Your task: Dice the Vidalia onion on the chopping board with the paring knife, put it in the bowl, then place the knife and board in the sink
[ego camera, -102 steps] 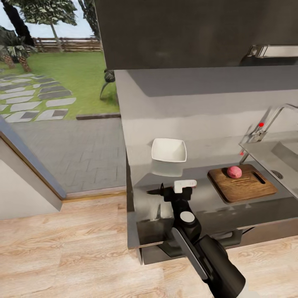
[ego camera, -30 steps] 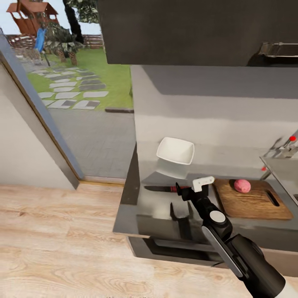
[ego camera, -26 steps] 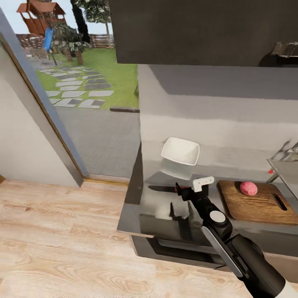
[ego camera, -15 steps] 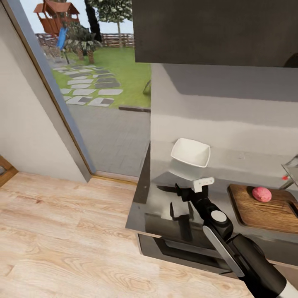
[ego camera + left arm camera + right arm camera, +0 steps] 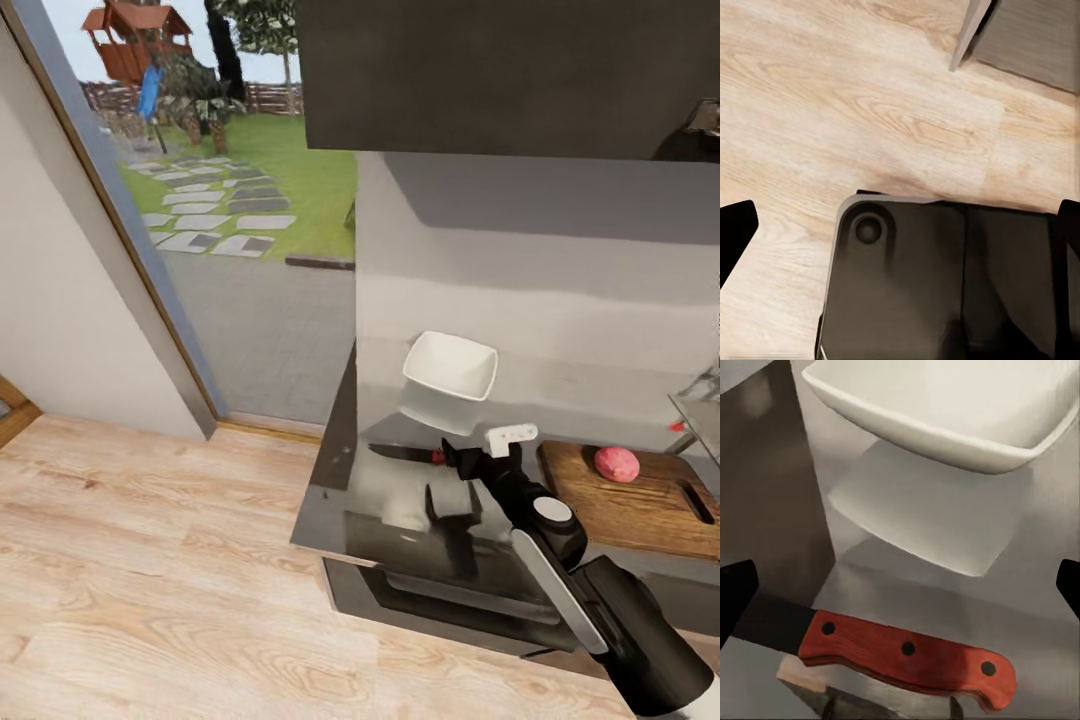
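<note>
Writing: you are looking at no readable brand, label or lettering on anything here.
Right arm: you are reaching it forward from the lower right of the head view, black links with a silver round joint cap, wrist low over the tabletop point(image 5: 400, 500).
Right tool point(image 5: 452, 462): you are holding it spread wide, its dark fingertips showing at the two side edges of the right wrist view, grasping nothing, with the paring knife point(image 5: 907, 649) lying between and just below them.
Paring knife: it is lying flat on the glossy grey tabletop, red-orange wooden handle with three dark rivets, dark blade pointing away towards the tabletop's left end point(image 5: 400, 453).
Bowl point(image 5: 450, 365): white, squarish, rounded corners, flaring sides, sitting behind the knife near the wall and casting a pale reflection on the steel-like surface; it is well apart from the board.
Chopping board point(image 5: 640, 500): dark brown wood with visible grain, slot handle hole at its far right end, lying right of the tool.
Vidalia onion point(image 5: 617, 464): a pinkish-red ball resting whole on the board's rear part.
Left tool point(image 5: 900, 225): you are keeping its fingertips wide apart at the frame's side edges, released, over a black robot part and the light wooden floor point(image 5: 870, 112).
</note>
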Robot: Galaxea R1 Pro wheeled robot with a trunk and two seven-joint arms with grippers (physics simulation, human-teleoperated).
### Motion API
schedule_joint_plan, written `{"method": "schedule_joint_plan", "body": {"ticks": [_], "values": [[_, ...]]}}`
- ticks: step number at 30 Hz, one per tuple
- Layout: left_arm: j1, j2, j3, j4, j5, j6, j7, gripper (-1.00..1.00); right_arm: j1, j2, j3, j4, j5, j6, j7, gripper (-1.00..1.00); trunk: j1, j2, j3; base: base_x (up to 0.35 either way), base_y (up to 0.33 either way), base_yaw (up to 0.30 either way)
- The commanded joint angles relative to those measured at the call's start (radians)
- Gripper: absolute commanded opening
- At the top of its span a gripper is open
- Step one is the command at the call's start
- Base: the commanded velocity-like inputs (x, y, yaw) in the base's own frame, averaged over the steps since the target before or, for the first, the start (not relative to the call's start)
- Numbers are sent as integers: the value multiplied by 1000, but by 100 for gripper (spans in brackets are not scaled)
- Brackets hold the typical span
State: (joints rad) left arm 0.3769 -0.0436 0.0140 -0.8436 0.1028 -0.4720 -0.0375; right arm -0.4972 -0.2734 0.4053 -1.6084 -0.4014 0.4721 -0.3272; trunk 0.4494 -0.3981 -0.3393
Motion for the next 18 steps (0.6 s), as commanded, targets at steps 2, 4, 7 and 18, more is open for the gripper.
{"method": "schedule_joint_plan", "body": {"ticks": [2,4,7,18], "values": [[0,-1,1,-1,8,0,-4,100,-1,-2,-8,-1,-9,18,53,100,1,-2,-2,-9,-42,0],[0,-1,1,0,8,0,-4,100,-1,-2,-11,0,-8,23,81,100,1,-2,-2,-5,-21,0],[0,-1,1,1,8,0,-4,100,-1,-3,-14,1,-7,33,106,100,1,-2,-2,-2,-8,0],[0,-1,1,11,8,1,-2,100,-1,-13,-180,3,-7,193,422,100,1,-2,-2,7,-10,0]]}}
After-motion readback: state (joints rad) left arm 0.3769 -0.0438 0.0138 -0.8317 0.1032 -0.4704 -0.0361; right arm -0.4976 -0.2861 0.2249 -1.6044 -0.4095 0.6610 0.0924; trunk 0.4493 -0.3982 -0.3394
